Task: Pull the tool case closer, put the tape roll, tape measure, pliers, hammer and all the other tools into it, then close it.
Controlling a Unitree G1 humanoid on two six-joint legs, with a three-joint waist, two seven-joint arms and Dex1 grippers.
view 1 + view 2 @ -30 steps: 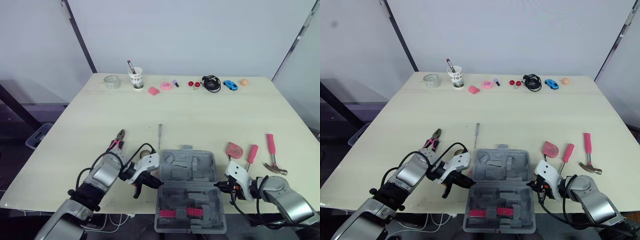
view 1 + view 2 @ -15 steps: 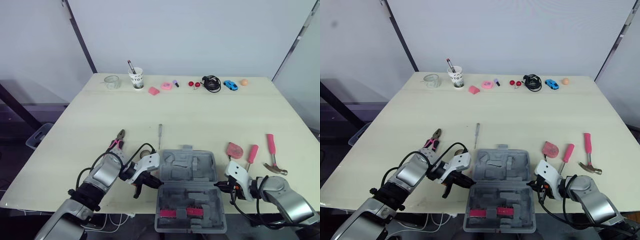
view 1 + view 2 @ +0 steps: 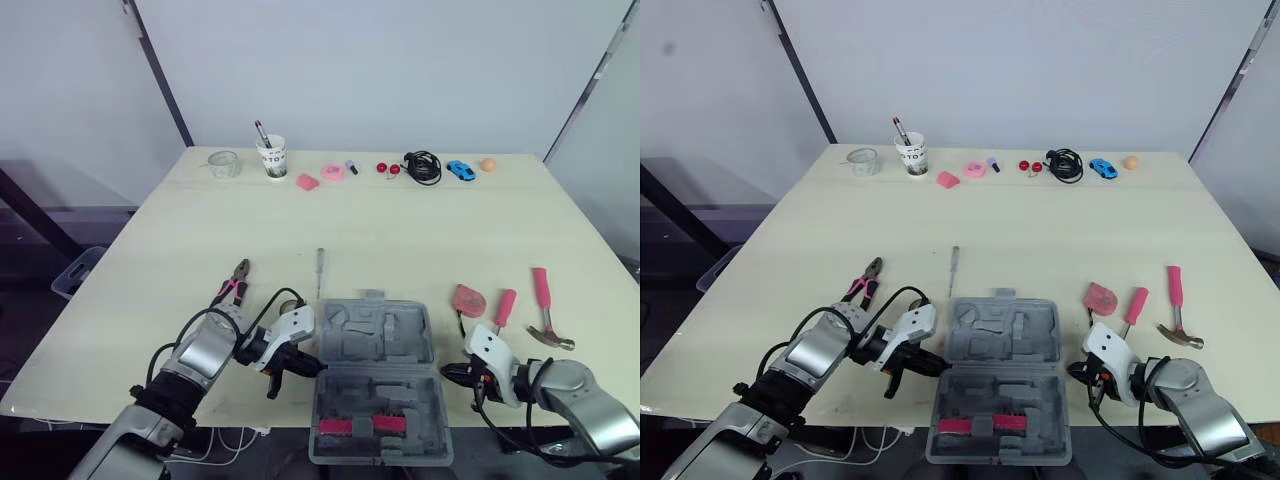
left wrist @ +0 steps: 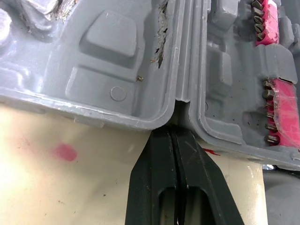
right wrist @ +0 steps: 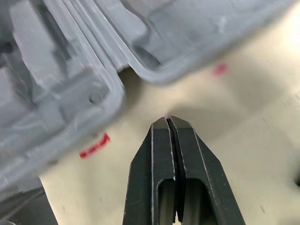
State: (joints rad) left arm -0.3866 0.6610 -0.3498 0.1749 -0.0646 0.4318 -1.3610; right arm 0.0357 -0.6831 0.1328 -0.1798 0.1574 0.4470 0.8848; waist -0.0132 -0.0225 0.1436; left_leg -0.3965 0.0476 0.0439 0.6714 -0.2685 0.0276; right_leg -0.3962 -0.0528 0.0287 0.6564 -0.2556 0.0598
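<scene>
The grey tool case point(image 3: 375, 375) lies open at the table's near edge, with pink bit strips in its front half. My left gripper point(image 3: 305, 366) is shut, its tip against the hinge notch point(image 4: 180, 101) on the case's left side. My right gripper point(image 3: 452, 374) is shut and sits just off the case's right side, with bare table between its tip point(image 5: 168, 122) and the case. The pliers point(image 3: 233, 283) and the tape roll point(image 3: 288, 299) lie by my left arm. A thin screwdriver point(image 3: 320, 270) lies behind the case. The pink tape measure point(image 3: 468, 299), a pink-handled screwdriver point(image 3: 503, 308) and the hammer point(image 3: 543, 305) lie to the right.
Along the far edge stand a glass cup point(image 3: 223, 163), a paper cup with a pen point(image 3: 271, 155), small pink items point(image 3: 333, 172), a black cable point(image 3: 423, 165), a blue toy car point(image 3: 460, 169) and an orange ball point(image 3: 487, 164). The case's front half overhangs the near edge.
My right gripper has drawn back to the right, away from the case's right side. The left gripper and the case stay where they were.
</scene>
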